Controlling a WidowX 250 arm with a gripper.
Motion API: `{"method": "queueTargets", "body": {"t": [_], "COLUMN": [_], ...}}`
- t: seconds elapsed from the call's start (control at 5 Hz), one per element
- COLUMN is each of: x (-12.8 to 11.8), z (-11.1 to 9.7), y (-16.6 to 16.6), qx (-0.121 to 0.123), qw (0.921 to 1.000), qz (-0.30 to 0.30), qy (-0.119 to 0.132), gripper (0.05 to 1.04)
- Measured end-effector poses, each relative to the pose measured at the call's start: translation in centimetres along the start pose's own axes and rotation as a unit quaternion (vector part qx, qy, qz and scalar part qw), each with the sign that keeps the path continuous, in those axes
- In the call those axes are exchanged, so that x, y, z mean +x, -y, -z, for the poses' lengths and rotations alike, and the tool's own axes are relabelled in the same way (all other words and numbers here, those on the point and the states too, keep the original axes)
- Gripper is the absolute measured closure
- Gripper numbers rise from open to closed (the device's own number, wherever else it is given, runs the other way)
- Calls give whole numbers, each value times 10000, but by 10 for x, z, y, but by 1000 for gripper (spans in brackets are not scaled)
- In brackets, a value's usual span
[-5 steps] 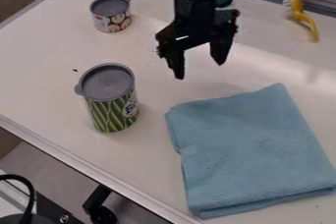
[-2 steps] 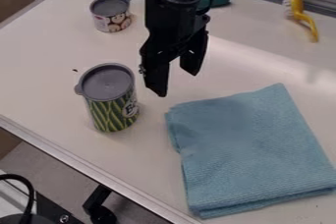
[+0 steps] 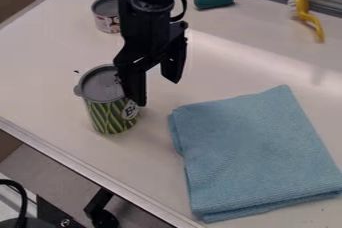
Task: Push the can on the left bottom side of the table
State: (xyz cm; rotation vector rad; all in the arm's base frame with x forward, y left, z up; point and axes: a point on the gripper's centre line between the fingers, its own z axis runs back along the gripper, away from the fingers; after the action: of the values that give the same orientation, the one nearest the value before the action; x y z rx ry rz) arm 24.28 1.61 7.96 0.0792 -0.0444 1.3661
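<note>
Beside the striped can [image 3: 112, 117], the gripper [image 3: 157, 92] hangs, jaws wide and empty; I'd nudge low and slowly, stopping short of the tabletop's edge [image 3: 67, 158].

A lidded green-striped can [image 3: 111, 114] stands upright near the table's lower-left edge [image 3: 87, 168].

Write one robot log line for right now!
claw: open, beside green can | contact: can't tell | green can: upright | blue cloth: folded | yellow brush: far side
</note>
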Motion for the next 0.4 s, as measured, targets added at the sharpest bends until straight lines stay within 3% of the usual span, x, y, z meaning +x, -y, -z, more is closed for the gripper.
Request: {"method": "queueTargets", "body": {"t": [0.4], "x": [1], "z": [5], "y": [-9], "qx": [-76], "qw": [9999], "qz": [-10], "qy": [-80], "gripper": [87]}}
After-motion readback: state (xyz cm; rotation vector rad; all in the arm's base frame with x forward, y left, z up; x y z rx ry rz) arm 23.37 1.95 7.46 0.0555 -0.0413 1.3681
